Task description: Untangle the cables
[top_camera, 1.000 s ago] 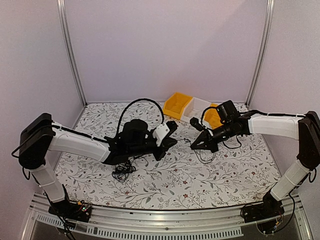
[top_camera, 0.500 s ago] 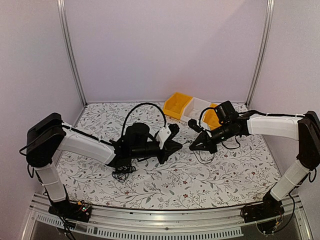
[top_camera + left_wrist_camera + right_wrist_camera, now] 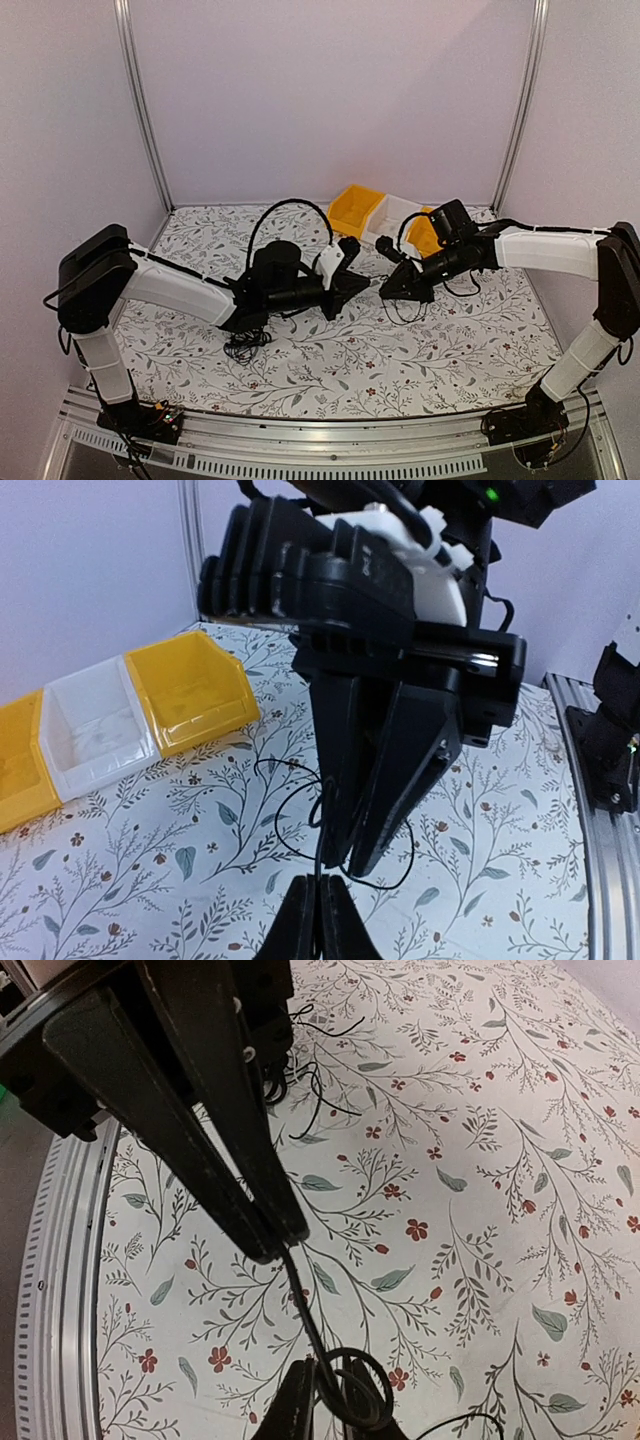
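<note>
Cables [image 3: 245,345], thin, limp and light, lie in clumps in front of the yellow bin [image 3: 357,210]; best taken by a free strand, not the knot. Left gripper [image 3: 318,910] is clamped on one strand; right gripper [image 3: 330,1400] sits slightly parted around a coil, seemingly not gripping it.

1. Bins [image 3: 350,222] stood in a row at the back edge of the table [image 3: 470,350], right of centre.
2. Left gripper [image 3: 370,283] and right gripper [image 3: 384,289] met tip to tip mid-table, before the bins.
3. One cable clump [image 3: 245,346] lay on the table beneath the left arm; cable loops [image 3: 405,312] lay below the right gripper.
</note>
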Available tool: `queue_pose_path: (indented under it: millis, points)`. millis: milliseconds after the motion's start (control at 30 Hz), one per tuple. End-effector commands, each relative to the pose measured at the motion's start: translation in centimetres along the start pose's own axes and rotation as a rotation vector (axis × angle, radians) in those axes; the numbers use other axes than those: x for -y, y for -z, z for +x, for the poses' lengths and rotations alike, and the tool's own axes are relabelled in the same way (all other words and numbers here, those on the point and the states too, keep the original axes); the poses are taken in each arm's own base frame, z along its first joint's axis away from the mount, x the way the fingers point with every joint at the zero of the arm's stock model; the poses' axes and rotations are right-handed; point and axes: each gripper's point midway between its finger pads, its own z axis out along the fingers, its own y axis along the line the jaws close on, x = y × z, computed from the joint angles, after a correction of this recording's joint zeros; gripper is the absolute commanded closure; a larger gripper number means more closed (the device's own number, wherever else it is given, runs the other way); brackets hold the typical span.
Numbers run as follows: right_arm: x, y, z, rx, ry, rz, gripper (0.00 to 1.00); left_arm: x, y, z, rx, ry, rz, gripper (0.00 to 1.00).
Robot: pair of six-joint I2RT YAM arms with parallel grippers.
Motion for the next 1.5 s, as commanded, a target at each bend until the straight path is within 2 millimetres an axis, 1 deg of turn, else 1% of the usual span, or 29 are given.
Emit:
queue_pose_path:
  millis: [0,100,200,333,500,633,867,1300,1467]
  points:
    - [0.9,1.7,-1.8,0.017,0.045,0.081,0.84,-1.7,0.3,-1.1,0.013,0.025,-0.068,1.0]
    - [1.5,2.7,-1.9,0.023,0.057,0.121,0.81,-2.2,0.8,-0.5,-0.016,0.043,-0.095,1.0]
    - [1.8,3.5,-2.2,0.03,0.07,0.153,0.79,-2.3,1.4,-0.1,-0.032,0.066,-0.103,1.0]
    - [1.8,3.8,-2.3,0.036,0.085,0.163,0.78,-2.4,1.8,0.4,-0.04,0.096,-0.099,1.0]
    - [1.5,3.5,-2.1,0.035,0.081,0.137,0.76,-2.0,1.9,0.1,-0.02,0.124,-0.083,1.0]
    - [1.3,3.3,-2.0,0.034,0.082,0.128,0.72,-1.8,1.9,-0.2,-0.01,0.133,-0.068,1.0]
    - [0.8,2.4,-1.8,0.014,0.095,0.115,0.71,-1.6,2.0,-0.7,0.004,0.148,-0.056,1.0]
    - [0.8,1.1,-1.0,-0.023,0.089,0.11,0.75,-1.4,2.1,-1.6,0.041,0.168,-0.042,1.0]
    - [0.8,1.0,-1.2,-0.018,0.091,0.11,0.81,-1.2,1.8,-1.5,0.041,0.174,-0.029,1.0]
